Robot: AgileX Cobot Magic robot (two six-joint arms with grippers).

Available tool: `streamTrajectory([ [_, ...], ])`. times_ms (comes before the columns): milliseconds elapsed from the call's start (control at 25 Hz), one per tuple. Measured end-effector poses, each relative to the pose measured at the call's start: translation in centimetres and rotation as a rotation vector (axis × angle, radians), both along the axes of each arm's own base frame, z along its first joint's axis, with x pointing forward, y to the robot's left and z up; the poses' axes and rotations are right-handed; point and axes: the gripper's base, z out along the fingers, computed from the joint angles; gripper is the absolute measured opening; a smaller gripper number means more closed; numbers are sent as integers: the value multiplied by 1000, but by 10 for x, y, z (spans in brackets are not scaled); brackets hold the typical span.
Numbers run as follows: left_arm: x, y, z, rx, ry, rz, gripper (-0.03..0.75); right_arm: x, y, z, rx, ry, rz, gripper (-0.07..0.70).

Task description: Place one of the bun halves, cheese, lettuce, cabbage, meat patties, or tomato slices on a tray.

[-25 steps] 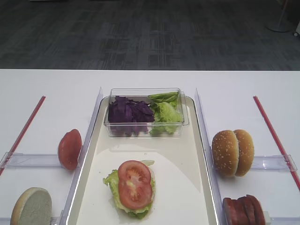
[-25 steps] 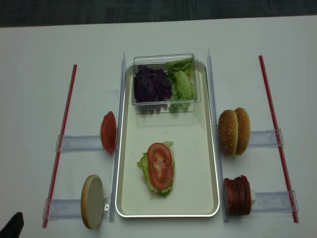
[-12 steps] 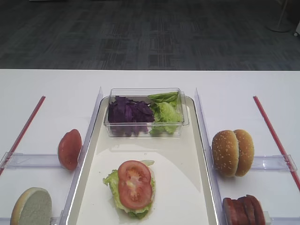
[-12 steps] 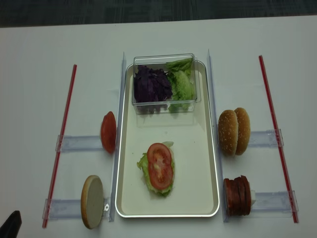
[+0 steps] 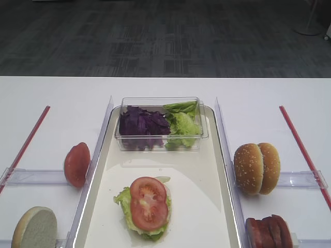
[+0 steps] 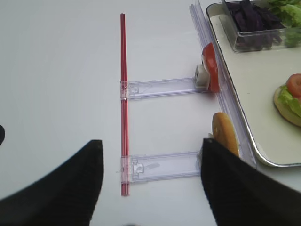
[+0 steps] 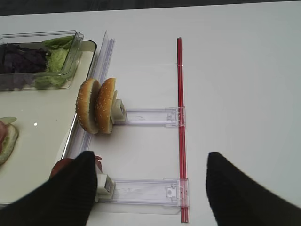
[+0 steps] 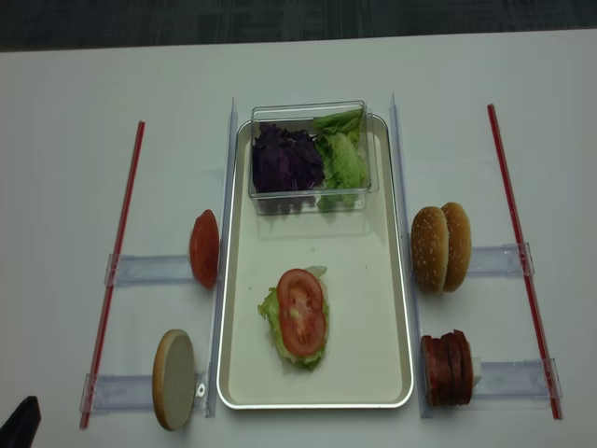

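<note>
Looking down from the first high view, we see the tomato slice (image 5: pixel 149 203) lying on lettuce (image 5: pixel 125 202) low on the tray (image 5: pixel 207 206), unmoved from a second ago; we judge the placing done. From the right wrist, bun halves (image 7: pixel 97 105) stand at centre left; the right gripper (image 7: pixel 150 188) gapes, empty. From the left wrist, the left gripper (image 6: pixel 150 181) spreads wide, holding nothing. In the realsense view, a dark tip at the lower left is unchanged; meat patties (image 8: pixel 447 368) sit lower right. The slice's underside stays hidden.
</note>
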Motion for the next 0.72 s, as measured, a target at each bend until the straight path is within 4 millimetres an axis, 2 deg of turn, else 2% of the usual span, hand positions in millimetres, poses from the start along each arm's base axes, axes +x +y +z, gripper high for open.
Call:
streamTrajectory([
  [720, 0, 0, 0, 0, 0, 0, 430, 0, 0, 0, 0, 0, 0, 517],
])
